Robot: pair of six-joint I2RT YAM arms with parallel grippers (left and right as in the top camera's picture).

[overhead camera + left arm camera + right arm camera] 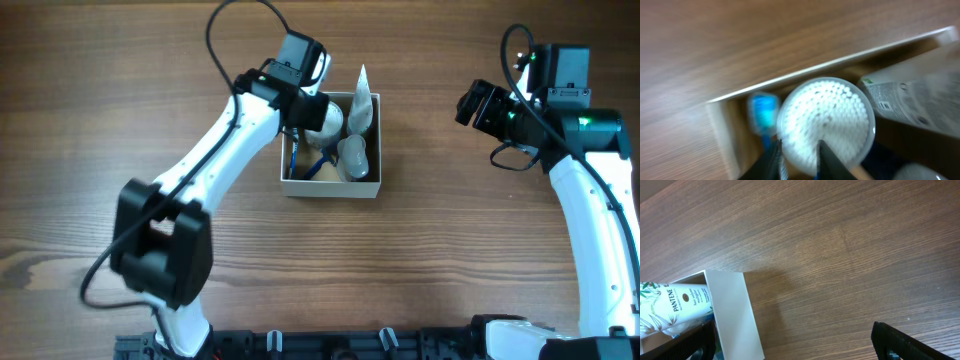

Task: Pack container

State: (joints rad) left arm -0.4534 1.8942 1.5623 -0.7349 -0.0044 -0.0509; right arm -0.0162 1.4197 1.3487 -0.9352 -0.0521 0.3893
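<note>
container (330, 188) | square, open-topped, thin white walls, tan cardboard inside | sits upright and flat on the wood table (450, 250), a little right of centre in the overhead view | sides squared to the table edges | partly filled, tan lining showing along the left wall

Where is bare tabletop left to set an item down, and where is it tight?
Bare wood lies between the white-walled square container and the right gripper, and across the wooden table in front of the container. Crowded: inside the container, where the left gripper hovers over a round clear tub of cotton swabs beside a white Pantene tube.
</note>
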